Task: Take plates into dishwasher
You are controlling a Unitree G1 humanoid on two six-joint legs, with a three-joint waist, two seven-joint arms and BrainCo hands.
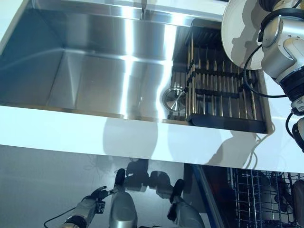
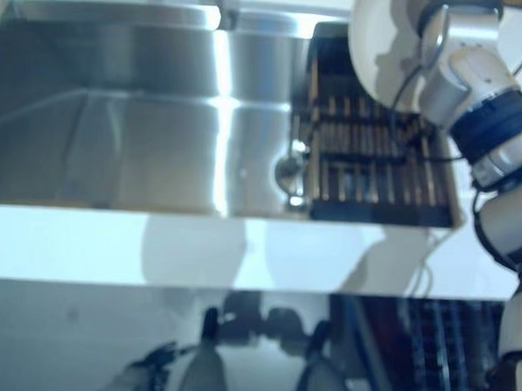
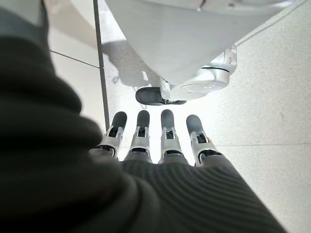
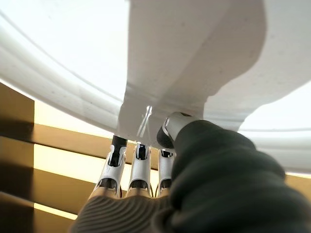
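Was mid-carry: right hand (image 4: 146,170) pinched on the plate (image 1: 240,33), held tilted above the rack (image 1: 223,95) in the sink (image 1: 95,71). Left hand (image 3: 160,141) hung low, fingers straight, empty. Next — probably a swing down-right over the bench (image 1: 142,137) into the dishwasher (image 1: 261,194) basket.

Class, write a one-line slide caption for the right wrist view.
Right hand grips a white plate by its rim.
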